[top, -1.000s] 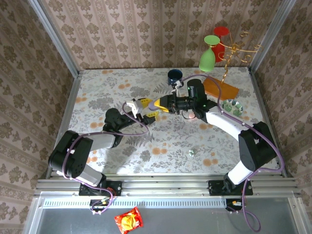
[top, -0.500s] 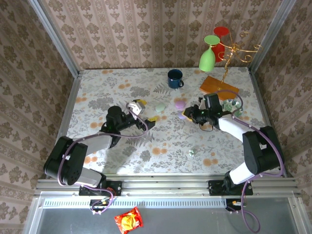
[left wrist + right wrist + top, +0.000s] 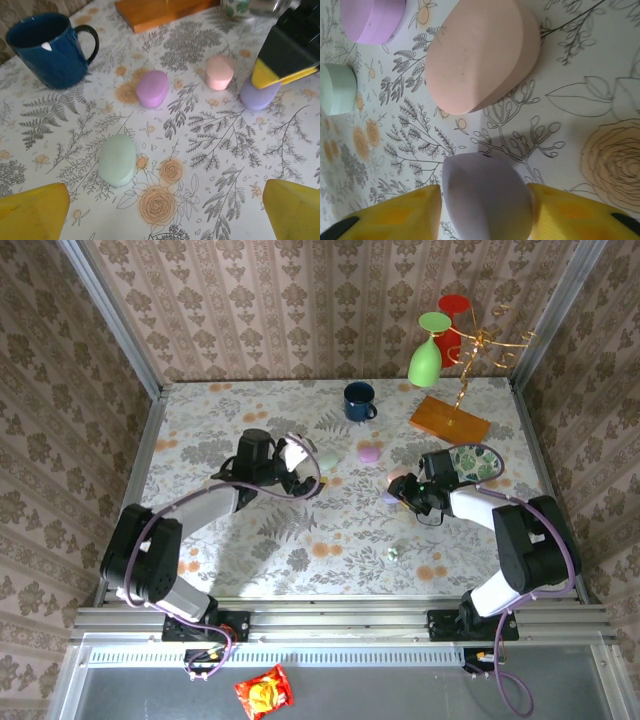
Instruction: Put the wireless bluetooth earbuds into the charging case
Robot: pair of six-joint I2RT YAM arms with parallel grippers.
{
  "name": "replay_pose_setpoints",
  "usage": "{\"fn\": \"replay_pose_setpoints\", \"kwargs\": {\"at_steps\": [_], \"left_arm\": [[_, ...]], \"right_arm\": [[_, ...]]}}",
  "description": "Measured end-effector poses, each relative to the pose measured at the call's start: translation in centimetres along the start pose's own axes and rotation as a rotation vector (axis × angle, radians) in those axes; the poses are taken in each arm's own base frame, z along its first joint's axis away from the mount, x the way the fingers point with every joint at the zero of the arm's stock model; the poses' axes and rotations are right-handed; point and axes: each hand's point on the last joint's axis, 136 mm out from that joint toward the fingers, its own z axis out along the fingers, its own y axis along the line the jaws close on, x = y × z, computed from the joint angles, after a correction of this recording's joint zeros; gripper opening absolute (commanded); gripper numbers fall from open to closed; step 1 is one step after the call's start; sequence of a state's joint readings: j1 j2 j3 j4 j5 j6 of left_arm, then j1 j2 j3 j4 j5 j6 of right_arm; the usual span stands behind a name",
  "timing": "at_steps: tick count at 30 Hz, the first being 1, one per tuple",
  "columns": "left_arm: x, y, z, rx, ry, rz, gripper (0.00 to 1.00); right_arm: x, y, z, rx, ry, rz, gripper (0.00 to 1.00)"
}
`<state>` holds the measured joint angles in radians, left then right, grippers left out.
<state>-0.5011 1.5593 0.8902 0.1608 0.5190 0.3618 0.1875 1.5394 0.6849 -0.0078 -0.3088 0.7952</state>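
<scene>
1 tiny earbud (image 3: 393, 553) lies near the table's (image 3: 250, 560) front edge, a short way in front of the right gripper.
It is probably light, hard and slippery, so pinch it gently across its body. The left gripper (image 3: 162, 210) is wide open and empty. The right gripper (image 3: 484, 215) flanks a lilac pebble (image 3: 259, 95); whether it grips is unclear.

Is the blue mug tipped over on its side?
No, the blue mug stands upright, its open mouth facing up and its handle out to the side.
</scene>
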Motion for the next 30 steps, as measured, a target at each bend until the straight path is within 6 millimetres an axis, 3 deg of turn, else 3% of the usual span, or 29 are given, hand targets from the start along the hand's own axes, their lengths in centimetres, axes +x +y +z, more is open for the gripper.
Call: {"fn": "replay_pose_setpoints", "kwargs": {"at_steps": [4, 11, 24, 27, 30], "left_arm": [[1.0, 0.6, 1.9, 0.017, 0.101, -0.008, 0.97], [1.9, 3.4, 5.5, 0.006, 0.256, -0.038, 0.96], [5.5, 5.0, 11.0, 0.031, 0.532, -0.051, 0.88], [7.0, 5.0, 11.7, 0.039, 0.593, -0.054, 0.81], [7.6, 5.2, 11.7, 0.037, 0.624, -0.043, 0.62]], "right_arm": [[-0.8, 0.1, -1.9, 0.031, -0.06, -0.039, 0.69], [-2.1, 1.4, -5.7, 0.021, -0.17, -0.11, 0.7], [-2.0, 1.2, -6.1, 0.039, -0.174, -0.145, 0.7], [-2.0, 1.2, -6.1, 0.039, -0.174, -0.149, 0.7], [-2.0, 1.2, -6.1, 0.04, -0.174, -0.156, 0.69]]}}
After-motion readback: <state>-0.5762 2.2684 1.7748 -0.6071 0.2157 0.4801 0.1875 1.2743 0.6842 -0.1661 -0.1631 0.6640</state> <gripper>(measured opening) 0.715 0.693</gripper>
